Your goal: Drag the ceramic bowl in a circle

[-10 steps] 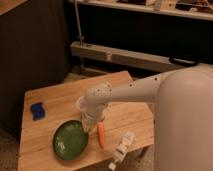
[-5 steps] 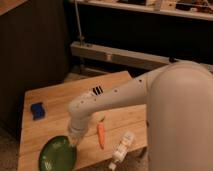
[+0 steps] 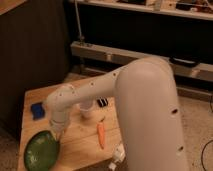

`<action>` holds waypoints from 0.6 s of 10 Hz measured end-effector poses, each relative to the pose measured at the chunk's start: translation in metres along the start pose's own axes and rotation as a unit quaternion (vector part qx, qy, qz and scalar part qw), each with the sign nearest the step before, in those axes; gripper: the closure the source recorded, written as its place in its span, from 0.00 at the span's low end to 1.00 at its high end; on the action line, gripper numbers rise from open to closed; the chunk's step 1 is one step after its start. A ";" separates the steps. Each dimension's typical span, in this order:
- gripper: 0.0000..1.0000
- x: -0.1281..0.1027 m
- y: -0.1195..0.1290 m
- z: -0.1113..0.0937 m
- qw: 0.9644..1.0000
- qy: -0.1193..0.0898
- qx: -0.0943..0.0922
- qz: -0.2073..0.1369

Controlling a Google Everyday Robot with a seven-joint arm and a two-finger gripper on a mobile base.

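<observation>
at the table's (image 3: 80,145) front left corner, gripper (image 3: 58,134) closed on the green ceramic bowl's (image 3: 41,151) rim, carrot (image 3: 101,135) nearby

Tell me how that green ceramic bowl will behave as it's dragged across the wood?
The ceramic bowl looks glossy, wide and shallow, so probably slides without tipping. It sits near the table corner, so could drop and break. The gripper meets its rim.

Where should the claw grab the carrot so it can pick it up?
Probably around the carrot's thick orange middle, coming straight down from above. It lies flat on the wooden table, long and thin, so the fingers should close across its narrow width. Right now the claw is shut at the green ceramic bowl's rim, left of the carrot.
</observation>
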 end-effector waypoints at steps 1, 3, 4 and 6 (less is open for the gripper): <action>0.86 0.017 0.002 -0.004 1.000 0.006 -0.001 0.005; 0.86 0.037 0.020 -0.014 0.999 0.017 -0.005 0.027; 0.86 0.042 0.032 -0.019 0.999 0.021 -0.009 0.042; 0.86 0.036 0.066 -0.027 0.996 0.027 -0.016 0.085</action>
